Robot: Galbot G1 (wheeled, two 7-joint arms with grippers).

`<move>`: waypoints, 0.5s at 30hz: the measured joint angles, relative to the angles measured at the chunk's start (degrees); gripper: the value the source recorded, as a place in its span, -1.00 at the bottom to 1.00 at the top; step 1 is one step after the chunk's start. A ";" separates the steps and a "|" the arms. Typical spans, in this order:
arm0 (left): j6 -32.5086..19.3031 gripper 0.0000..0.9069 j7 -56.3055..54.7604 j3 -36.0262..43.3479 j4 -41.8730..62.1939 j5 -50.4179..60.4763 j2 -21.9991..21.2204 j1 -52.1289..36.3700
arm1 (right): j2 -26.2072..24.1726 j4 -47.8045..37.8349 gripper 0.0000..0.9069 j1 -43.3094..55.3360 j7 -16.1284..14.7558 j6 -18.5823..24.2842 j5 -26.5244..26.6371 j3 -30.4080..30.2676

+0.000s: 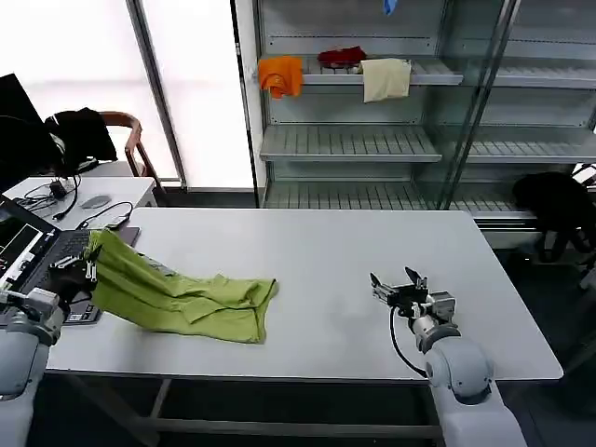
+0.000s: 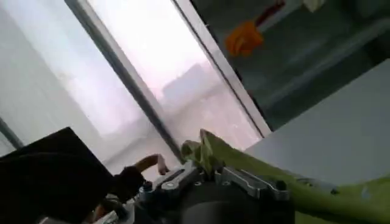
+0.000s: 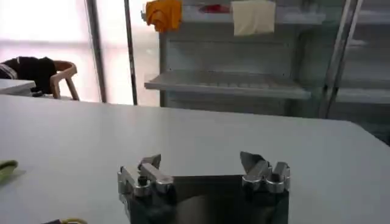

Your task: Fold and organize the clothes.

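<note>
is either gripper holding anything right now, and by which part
The left gripper holds the lime-green T-shirt by its lifted edge at the table's left end. The right gripper is open and holds nothing.

A lab or office — white worktable (image 1: 317,279), laptop (image 1: 28,251), metal shelving (image 1: 354,140), big windows (image 1: 186,84).

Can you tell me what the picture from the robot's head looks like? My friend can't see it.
A lime-green T-shirt lies crumpled on a white table, and the left tool lifts one end of it near a laptop. The right tool is held open above the table, apart from the shirt. Behind are shelves with orange, red and cream cloths.
</note>
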 measured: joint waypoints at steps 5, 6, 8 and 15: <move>3.91 -1.00 -0.68 3.56 -5.37 0.04 -3.14 0.81 | 0.37 0.49 1.00 -0.64 -0.05 0.07 -0.45 -0.01; 4.70 -1.00 -1.04 4.61 -6.39 0.13 -4.07 0.88 | 0.41 0.60 1.00 -0.74 -0.03 0.08 -0.52 -0.01; 6.23 -1.00 -1.91 7.04 -8.19 0.51 -6.12 0.85 | 0.48 0.80 1.00 -0.95 -0.05 0.09 -0.66 0.01; 9.87 -0.98 -5.37 15.81 -11.28 3.76 -12.92 0.29 | 0.95 1.48 1.00 -1.72 0.05 0.11 -1.10 -0.05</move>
